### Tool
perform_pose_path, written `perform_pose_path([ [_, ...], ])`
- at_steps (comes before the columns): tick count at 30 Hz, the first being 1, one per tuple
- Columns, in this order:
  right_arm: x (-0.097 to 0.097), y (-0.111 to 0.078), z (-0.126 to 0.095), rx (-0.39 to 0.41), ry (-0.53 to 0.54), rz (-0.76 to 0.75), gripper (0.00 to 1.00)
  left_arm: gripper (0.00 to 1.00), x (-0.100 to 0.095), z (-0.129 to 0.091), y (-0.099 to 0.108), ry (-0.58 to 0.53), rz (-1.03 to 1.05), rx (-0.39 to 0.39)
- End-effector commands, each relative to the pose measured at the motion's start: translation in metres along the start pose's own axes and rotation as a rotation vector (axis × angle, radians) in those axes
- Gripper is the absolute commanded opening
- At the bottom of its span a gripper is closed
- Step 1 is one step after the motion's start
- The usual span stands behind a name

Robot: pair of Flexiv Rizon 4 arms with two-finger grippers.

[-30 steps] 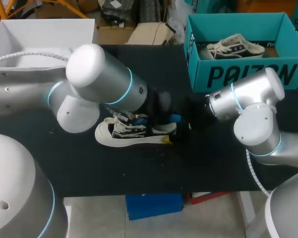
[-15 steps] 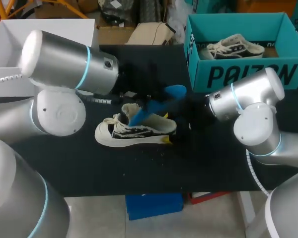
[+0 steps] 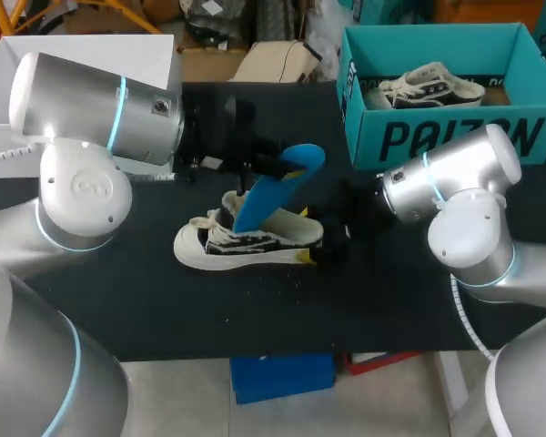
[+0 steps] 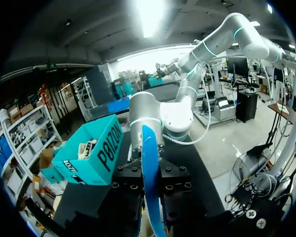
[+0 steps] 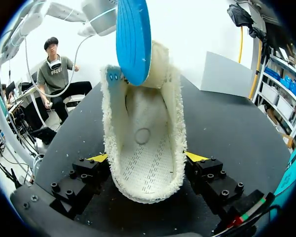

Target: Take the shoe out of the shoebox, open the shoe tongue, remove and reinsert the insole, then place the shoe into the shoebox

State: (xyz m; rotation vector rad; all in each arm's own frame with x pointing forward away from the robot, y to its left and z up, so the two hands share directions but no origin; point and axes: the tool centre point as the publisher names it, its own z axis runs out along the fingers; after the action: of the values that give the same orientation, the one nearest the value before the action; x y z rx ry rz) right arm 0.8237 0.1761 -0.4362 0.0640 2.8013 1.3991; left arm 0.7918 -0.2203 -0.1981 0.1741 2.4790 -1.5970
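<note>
**Blue insole fully out of the sneaker**

From the head view, a black and white sneaker [image 3: 241, 244] sits on its sole on the black table [image 3: 164, 300]. Its toe points toward the left arm's side. The left claw [image 3: 271, 167] is above the sneaker and is clenched on the blue insole [image 3: 264, 202]. The insole slants up, with its low end at the sneaker's opening. I cannot tell if that end touches the sneaker. The right claw [image 3: 332, 244] is at the sneaker's heel. A teal shoebox [image 3: 455, 137] stands well apart at the far right of the table. A second sneaker [image 3: 428, 86] lies inside it.

From the left wrist view, the insole [image 4: 149, 148] shows its thin edge, squeezed between the left claw's black fingers. Ahead are the right arm [image 4: 153, 111] and, beside it, the shoebox [image 4: 96, 158].

From the right wrist view, the right claw [image 5: 147, 158] grasps the sneaker [image 5: 145, 140] at the heel. One yellow fingertip [image 5: 195, 157] presses on each side. The sneaker's opening gapes wide, and the insole [image 5: 133, 39] hangs over it.
</note>
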Motion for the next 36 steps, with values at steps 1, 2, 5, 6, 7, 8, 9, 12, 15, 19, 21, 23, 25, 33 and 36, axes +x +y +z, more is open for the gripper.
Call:
perform_pose_path([
  [1,-0.002,-0.005,0.002,0.002,-0.001,0.002,0.0,0.0,0.037,-0.016,0.022,-0.089,-0.177,0.235],
  [2,-0.002,-0.005,0.002,0.002,-0.001,0.002,0.0,0.0,0.04,-0.018,0.019,-0.096,-0.207,0.277],
  [5,-0.002,-0.005,0.002,0.002,-0.001,0.002,0.0,0.0,0.043,-0.023,0.006,-0.114,-0.245,0.337],
  [6,-0.002,-0.005,0.002,0.002,-0.001,0.002,0.0,0.0,0.044,-0.024,0.001,-0.115,-0.252,0.37],
  [7,-0.002,-0.005,0.002,0.002,-0.001,0.002,0.0,0.0,0.044,-0.026,-0.004,-0.115,-0.259,0.377],
  [8,-0.002,-0.005,0.002,0.002,-0.001,0.002,0.0,0.0,0.044,-0.028,-0.009,-0.11,-0.26,0.383],
  [9,-0.002,-0.005,0.002,0.002,-0.001,0.002,0.0,0.0,0.044,-0.03,-0.015,-0.109,-0.271,0.407],
  [12,-0.002,-0.005,0.002,0.002,-0.001,0.002,0.0,0.0,0.043,-0.038,-0.033,-0.099,-0.268,0.429],
  [15,-0.002,-0.005,0.002,0.002,-0.001,0.002,0.0,0.0,0.042,-0.046,-0.051,-0.089,-0.268,0.445],
  [19,-0.002,-0.005,0.002,0.002,-0.001,0.002,0.0,0.0,0.04,-0.055,-0.073,-0.058,-0.283,0.49],
  [21,-0.002,-0.005,0.002,0.002,-0.001,0.002,0.0,0.0,0.039,-0.059,-0.083,-0.04,-0.298,0.508],
  [23,-0.002,-0.005,0.002,0.002,-0.001,0.002,0.0,0.0,0.039,-0.064,-0.092,-0.036,-0.293,0.504],
  [25,-0.002,-0.005,0.002,0.002,-0.001,0.002,0.0,0.0,0.039,-0.067,-0.1,-0.01,-0.312,0.527],
  [33,-0.002,-0.005,0.002,0.002,-0.001,0.002,0.0,0.0,0.037,-0.082,-0.13,0.067,-0.36,0.591],
  [36,-0.002,-0.005,0.002,0.002,-0.001,0.002,0.0,0.0,0.038,-0.084,-0.137,0.085,-0.375,0.607],
])
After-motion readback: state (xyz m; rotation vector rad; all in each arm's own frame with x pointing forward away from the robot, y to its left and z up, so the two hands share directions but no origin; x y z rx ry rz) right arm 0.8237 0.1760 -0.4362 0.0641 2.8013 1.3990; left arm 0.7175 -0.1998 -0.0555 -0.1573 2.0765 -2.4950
